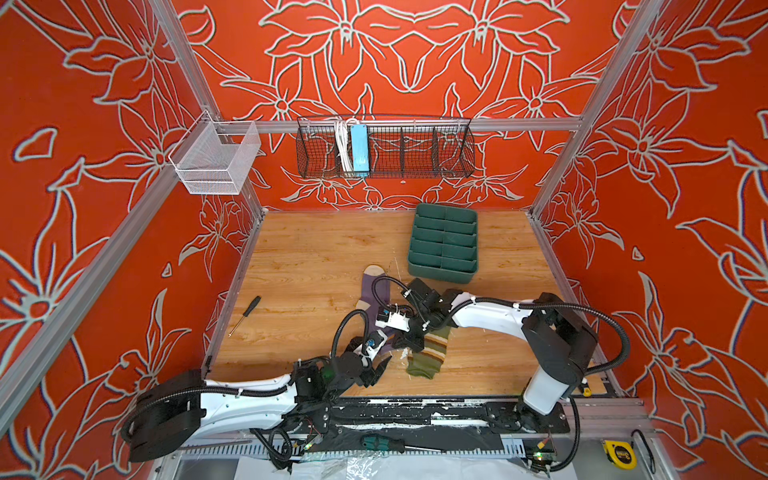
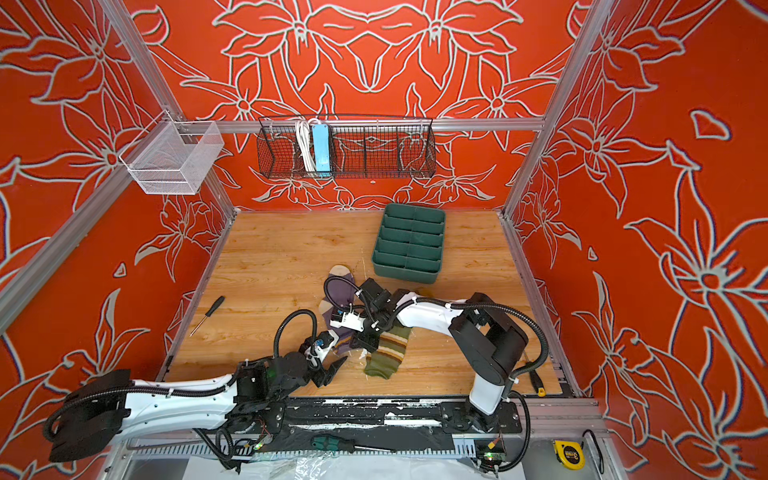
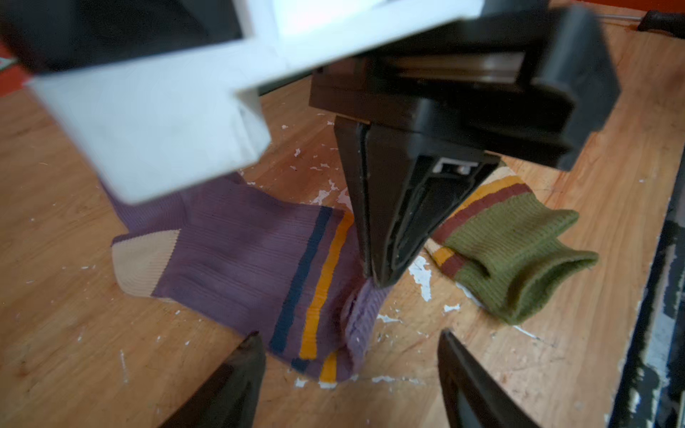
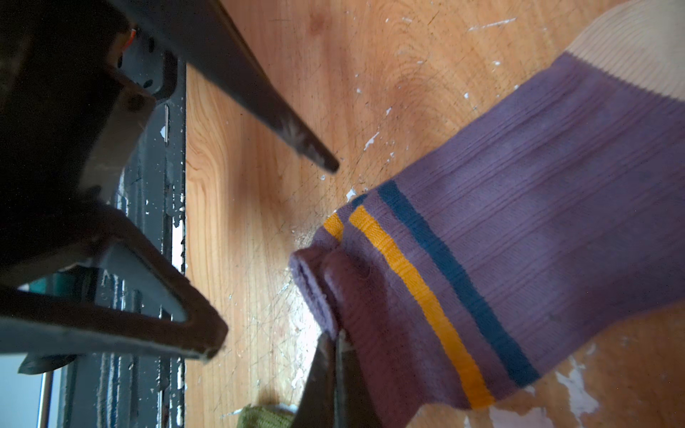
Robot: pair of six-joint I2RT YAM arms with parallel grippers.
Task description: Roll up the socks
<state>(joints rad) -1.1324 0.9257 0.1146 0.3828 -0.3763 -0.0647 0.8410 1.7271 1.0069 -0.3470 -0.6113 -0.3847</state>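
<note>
The purple sock (image 1: 374,286) (image 2: 343,284) lies on the wooden table, cream toe toward the back and striped cuff toward the front. My right gripper (image 1: 398,345) (image 4: 335,342) is shut on the rim of that cuff (image 3: 365,300), pinching a fold of it. The olive green sock (image 1: 428,353) (image 2: 388,353) (image 3: 519,255) lies just right of it, partly under the right arm. My left gripper (image 1: 379,369) (image 3: 350,335) stands open just in front of the purple cuff, a fingertip (image 3: 255,339) on either side of it, touching nothing.
A green divided tray (image 1: 440,275) stands at the back right of the table. A black screwdriver (image 1: 245,316) lies at the left. A black wire basket hangs on the back rail, a white one on the left rail. White paint flecks mark the wood near the socks.
</note>
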